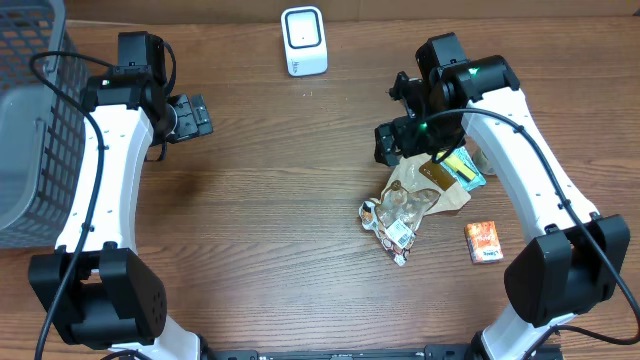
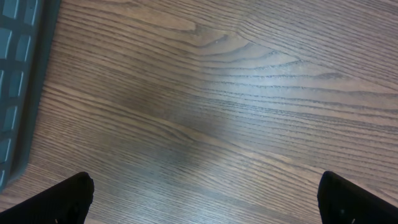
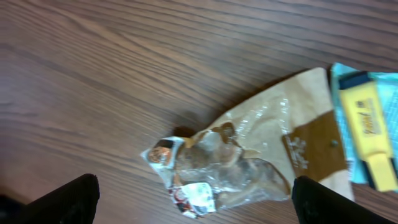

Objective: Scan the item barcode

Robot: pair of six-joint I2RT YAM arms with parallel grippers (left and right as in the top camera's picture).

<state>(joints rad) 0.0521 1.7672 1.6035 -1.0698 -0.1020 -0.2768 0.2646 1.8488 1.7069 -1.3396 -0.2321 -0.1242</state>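
A clear snack bag with a brown paper header (image 1: 418,193) (image 3: 249,165) lies flat on the wooden table, a small white-labelled packet (image 1: 392,232) (image 3: 194,198) at its lower end. My right gripper (image 1: 393,138) (image 3: 198,210) hangs open just above the bag, its dark fingertips (image 3: 62,200) wide apart on either side and touching nothing. The white barcode scanner (image 1: 303,40) stands at the back centre. Far to the left, my left gripper (image 1: 192,115) (image 2: 205,202) is open over bare wood.
A teal and yellow package (image 1: 463,168) (image 3: 367,124) lies partly under the bag's header end. An orange box (image 1: 482,241) sits near the front right. A grey mesh basket (image 1: 30,120) (image 2: 18,74) fills the left edge.
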